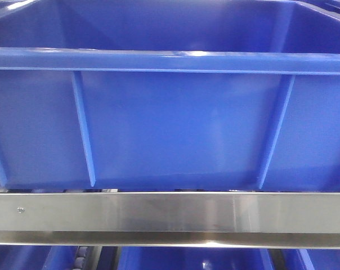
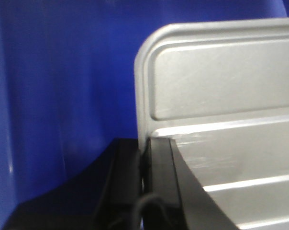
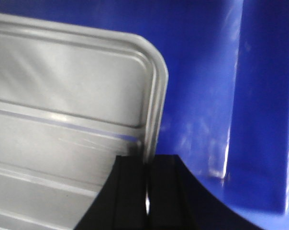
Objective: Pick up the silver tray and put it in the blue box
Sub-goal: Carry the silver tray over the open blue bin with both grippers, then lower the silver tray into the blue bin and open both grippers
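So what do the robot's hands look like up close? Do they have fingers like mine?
Not like yours. The left gripper has two flat, straight black fingers, like plain bars, and a thin black cable loops near their base. The right gripper has the same kind of black fingers, with long grooves along them and sides that curve outward lower down. No markings show.

The silver tray [image 2: 221, 86] is shiny metal with rounded corners, a raised rim and long ridges on the bottom. The deep, ribbed blue box [image 1: 175, 129] has its walls right behind the tray's corners.
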`<act>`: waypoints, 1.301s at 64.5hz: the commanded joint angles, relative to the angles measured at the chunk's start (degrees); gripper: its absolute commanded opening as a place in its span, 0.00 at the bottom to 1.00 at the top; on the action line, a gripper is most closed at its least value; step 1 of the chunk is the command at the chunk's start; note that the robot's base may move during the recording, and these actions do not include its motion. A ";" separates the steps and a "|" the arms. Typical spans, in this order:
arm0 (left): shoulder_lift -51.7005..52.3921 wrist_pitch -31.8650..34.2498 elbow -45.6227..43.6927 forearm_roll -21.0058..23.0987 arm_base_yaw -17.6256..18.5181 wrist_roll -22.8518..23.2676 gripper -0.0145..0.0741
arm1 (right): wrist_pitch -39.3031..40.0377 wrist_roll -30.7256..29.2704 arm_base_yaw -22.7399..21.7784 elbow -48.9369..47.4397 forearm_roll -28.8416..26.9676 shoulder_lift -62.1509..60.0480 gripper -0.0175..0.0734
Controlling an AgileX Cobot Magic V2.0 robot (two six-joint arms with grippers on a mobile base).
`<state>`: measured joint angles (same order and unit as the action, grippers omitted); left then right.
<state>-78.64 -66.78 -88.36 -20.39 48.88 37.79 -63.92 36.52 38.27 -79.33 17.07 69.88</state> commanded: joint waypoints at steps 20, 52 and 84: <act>-11.58 12.41 -3.41 -0.60 -10.51 -2.93 0.05 | 4.87 -5.57 -9.11 -9.81 3.30 14.07 0.25; -23.03 16.75 -3.83 2.04 -13.77 -4.13 0.05 | 9.50 -5.57 -10.80 -9.86 3.36 30.02 0.25; -23.54 17.92 -3.98 5.59 -14.95 -6.50 0.65 | 6.00 -6.15 -10.80 -13.14 3.71 30.04 0.77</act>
<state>-105.06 -51.29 -90.36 -14.44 34.14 31.63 -57.97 31.08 27.61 -89.93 18.26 103.00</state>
